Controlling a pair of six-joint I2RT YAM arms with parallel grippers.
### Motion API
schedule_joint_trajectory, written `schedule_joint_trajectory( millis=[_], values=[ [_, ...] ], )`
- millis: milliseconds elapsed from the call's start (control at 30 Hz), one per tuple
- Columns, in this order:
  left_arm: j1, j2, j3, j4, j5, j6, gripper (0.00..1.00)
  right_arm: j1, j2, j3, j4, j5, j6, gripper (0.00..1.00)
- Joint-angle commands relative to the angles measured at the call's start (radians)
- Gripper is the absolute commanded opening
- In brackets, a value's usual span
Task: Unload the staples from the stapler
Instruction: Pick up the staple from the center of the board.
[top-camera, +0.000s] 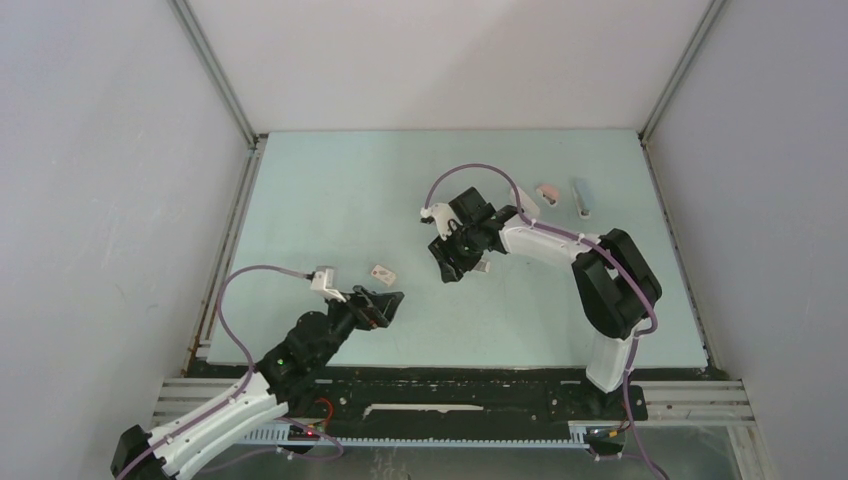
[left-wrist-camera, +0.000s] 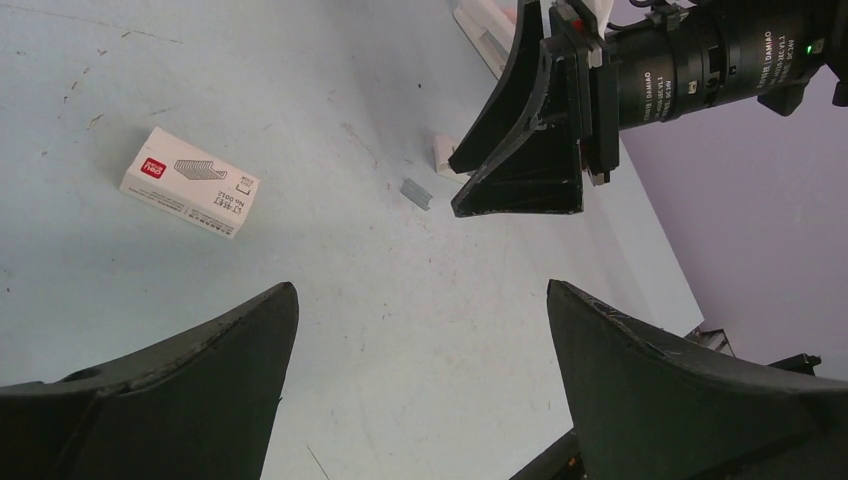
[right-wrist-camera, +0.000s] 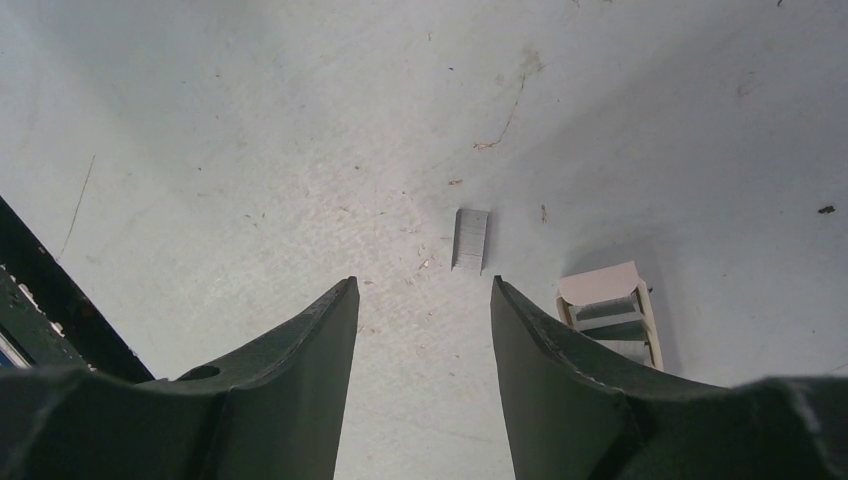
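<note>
- The left claw (left-wrist-camera: 422, 290) is held well up over the near part of the counter (top-camera: 320, 190), fingers spread wide and holding nothing. It looks best left there, out of the way.
- Just past it, a small white staple box (left-wrist-camera: 190, 182) lies flat, well apart from the work.
- Further out, the right claw (right-wrist-camera: 423, 283) hovers with fingers parted, empty.
- The staples (right-wrist-camera: 471, 240), one short grey strip, lie loose on the counter just ahead of those fingertips, outside any stapler.
- To lift the strip, I judge the claw should centre over it, drop straight and close gently, since it looks likely to skid or snap.
- Just beside the strip sits a small pale open-framed piece (right-wrist-camera: 610, 305). Whether the grey bars inside it are staples I cannot tell.
- Farthest off, a pink mini stapler (top-camera: 547, 193) and a blue mini stapler (top-camera: 582, 197) lie side by side.
</note>
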Motion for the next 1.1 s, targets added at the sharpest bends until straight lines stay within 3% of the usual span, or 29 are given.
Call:
schedule_joint_trajectory(
  millis=[0, 1067],
  values=[
    [0.004, -0.002, -0.055, 0.043, -0.019, -0.025, 1.00, 0.008, 0.009, 0.011, 0.018, 0.008, 0.012, 0.60],
    [0.004, 0.023, -0.086, 0.090, -0.023, -0.044, 1.00, 0.032, 0.053, 0.058, -0.004, 0.087, -0.002, 0.60]
  ],
)
